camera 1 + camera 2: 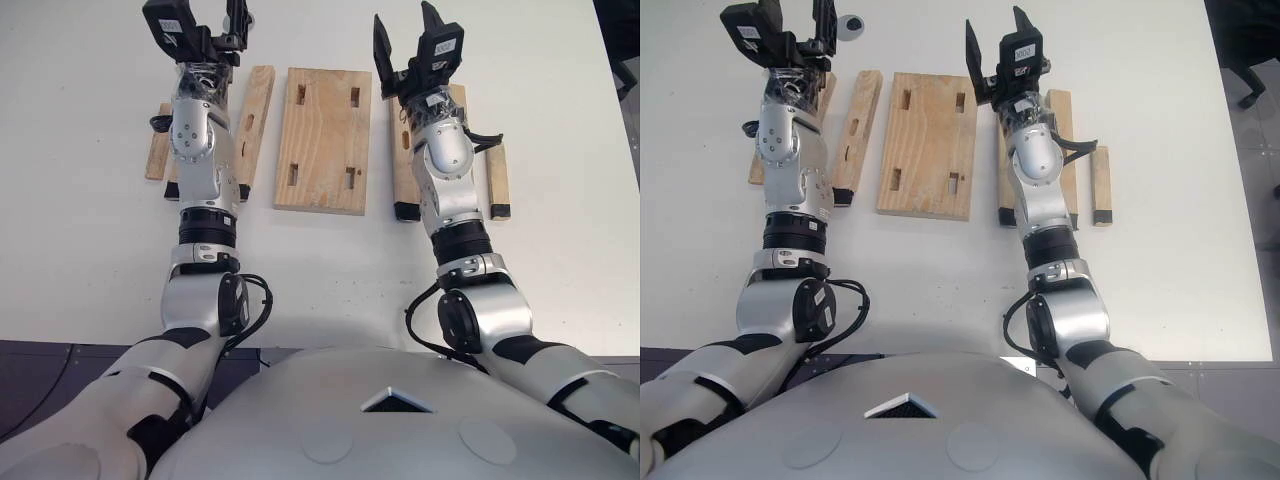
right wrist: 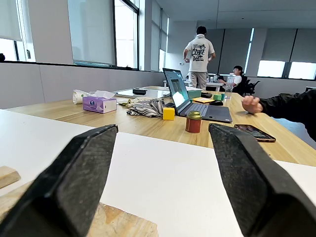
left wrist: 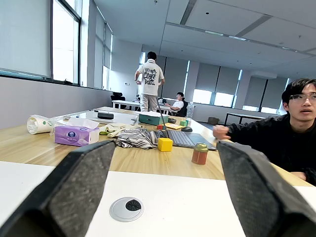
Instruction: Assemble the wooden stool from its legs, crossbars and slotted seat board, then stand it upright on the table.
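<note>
While left pincer (image 1: 200,14) and right pincer (image 1: 405,22) hang open, empty: seat board (image 1: 323,140) looks stiff, fairly light; take leg (image 1: 256,108) across narrow sides.

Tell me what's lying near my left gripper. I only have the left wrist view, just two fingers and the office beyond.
Observer: The left gripper hangs over the table. A slotted leg lies flat between that arm and the seat board.
Operator: Is anything fitted into the board yet?
Observer: No. The seat board lies flat between the two arms, its four slots face up and empty.
</note>
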Motion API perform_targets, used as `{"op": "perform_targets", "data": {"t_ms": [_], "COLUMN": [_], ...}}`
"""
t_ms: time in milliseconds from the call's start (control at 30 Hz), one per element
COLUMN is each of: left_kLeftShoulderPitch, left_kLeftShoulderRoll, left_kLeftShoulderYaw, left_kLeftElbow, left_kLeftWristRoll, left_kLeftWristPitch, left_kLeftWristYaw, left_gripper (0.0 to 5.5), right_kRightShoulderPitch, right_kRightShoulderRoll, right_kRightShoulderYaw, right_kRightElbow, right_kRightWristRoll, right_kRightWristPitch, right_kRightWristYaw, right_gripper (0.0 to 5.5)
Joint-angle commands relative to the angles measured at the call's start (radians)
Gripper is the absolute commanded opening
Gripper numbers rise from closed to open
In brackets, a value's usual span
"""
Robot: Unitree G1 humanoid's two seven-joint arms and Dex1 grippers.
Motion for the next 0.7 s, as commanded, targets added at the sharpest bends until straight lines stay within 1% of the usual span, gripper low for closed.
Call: {"op": "perform_targets", "data": {"t_ms": [33, 333, 533, 633, 700], "left_kLeftShoulderPitch": [0.006, 0.02, 0.051, 0.066, 0.078], "left_kLeftShoulderRoll": [0.006, 0.0, -0.004, -0.004, -0.008], "left_kLeftShoulderYaw": [-0.003, -0.012, -0.024, -0.026, -0.026], "left_kLeftElbow": [-0.01, -0.018, -0.044, -0.056, -0.07], "left_kLeftWristRoll": [0.012, 0.017, 0.02, 0.021, 0.022], "left_kLeftWristPitch": [0.013, 0.011, 0.016, 0.018, 0.02], "left_kLeftWristYaw": [0.01, 0.008, 0.008, 0.011, 0.017], "left_gripper": [3.75, 3.75, 3.75, 3.75, 3.75], "right_kRightShoulderPitch": [0.006, 0.005, 0.044, 0.09, 0.154], "right_kRightShoulderRoll": [-0.008, 0.009, -0.027, -0.049, -0.085], "right_kRightShoulderYaw": [0.001, -0.026, -0.027, -0.035, -0.051], "right_kRightElbow": [-0.016, -0.041, -0.095, -0.174, -0.281], "right_kRightWristRoll": [-0.003, 0.027, 0.036, 0.056, 0.094], "right_kRightWristPitch": [0.019, 0.078, 0.108, 0.125, 0.163], "right_kRightWristYaw": [-0.003, -0.025, 0.009, 0.046, 0.086], "right_gripper": [3.42, 3.42, 3.42, 3.42, 3.42]}}
